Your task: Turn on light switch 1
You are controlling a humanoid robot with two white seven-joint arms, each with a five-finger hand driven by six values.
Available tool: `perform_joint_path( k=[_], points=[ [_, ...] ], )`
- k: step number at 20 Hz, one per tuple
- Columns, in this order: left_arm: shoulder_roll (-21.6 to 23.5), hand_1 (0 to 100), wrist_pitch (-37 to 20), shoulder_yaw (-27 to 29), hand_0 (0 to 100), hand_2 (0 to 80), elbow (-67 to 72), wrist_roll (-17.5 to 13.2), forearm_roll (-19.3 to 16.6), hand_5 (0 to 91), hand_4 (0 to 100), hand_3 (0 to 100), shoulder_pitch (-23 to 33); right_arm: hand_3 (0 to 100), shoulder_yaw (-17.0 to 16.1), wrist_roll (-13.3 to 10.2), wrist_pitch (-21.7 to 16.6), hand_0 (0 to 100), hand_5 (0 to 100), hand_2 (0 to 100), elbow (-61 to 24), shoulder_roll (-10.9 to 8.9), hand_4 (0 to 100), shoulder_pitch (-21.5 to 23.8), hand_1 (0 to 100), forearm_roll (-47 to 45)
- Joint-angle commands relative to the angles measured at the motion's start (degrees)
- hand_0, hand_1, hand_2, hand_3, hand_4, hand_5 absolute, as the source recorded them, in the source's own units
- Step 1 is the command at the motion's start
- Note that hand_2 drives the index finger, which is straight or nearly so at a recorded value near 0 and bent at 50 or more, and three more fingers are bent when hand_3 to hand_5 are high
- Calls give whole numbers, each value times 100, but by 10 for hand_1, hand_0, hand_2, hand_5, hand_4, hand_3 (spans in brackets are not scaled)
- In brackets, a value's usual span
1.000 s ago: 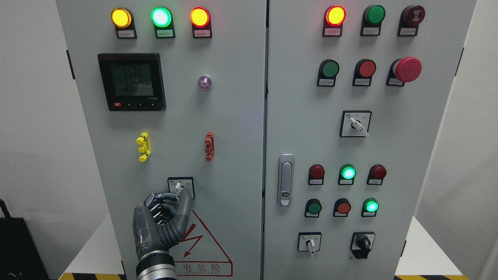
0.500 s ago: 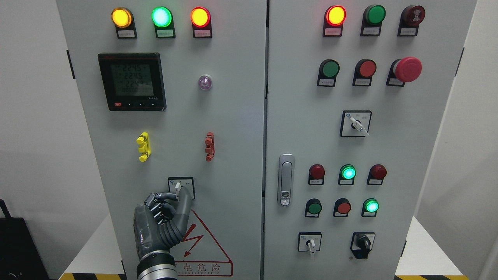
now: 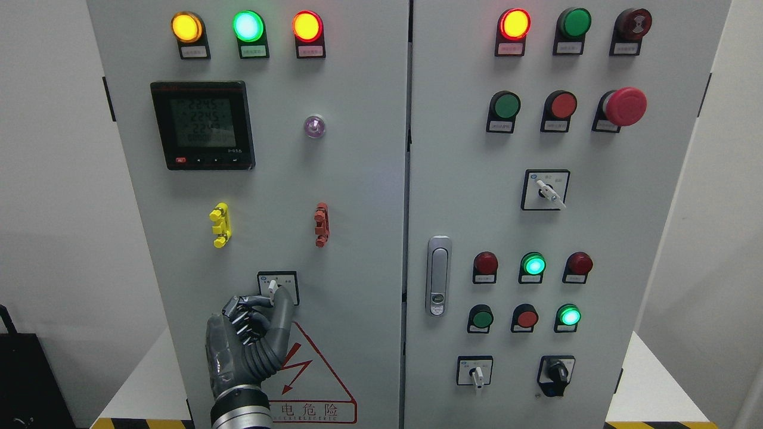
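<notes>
White walls stood on both sides of the grey cabinet (image 3: 357,196), with free space to its left and right. We saw our left hand (image 3: 247,339) low on the left door, its fingers (image 3: 241,310) pinching the small white lever of the switch (image 3: 277,288), just above the red warning triangle (image 3: 310,369). Red terminal block (image 3: 321,224) sat well above, apart from it.

Matt grey painted metal cabinet (image 3: 357,179); glossy plastic lamps (image 3: 247,26); shiny chrome door handle (image 3: 439,275).
</notes>
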Motion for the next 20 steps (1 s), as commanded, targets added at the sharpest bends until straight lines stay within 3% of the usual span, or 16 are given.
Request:
perform_joint_path(
  k=[1,20],
  points=[
    [1,593,5,-27,531,614,20,-13,1,825,952,950,6,0,-8,3,0,0,0,0,0,1,0,0,0,0],
    [1,554,5,-27,588,619,20,-13,1,824,956,956,-2,0,1,3,0,0,0,0,0,1,0,0,0,0]
  ],
)
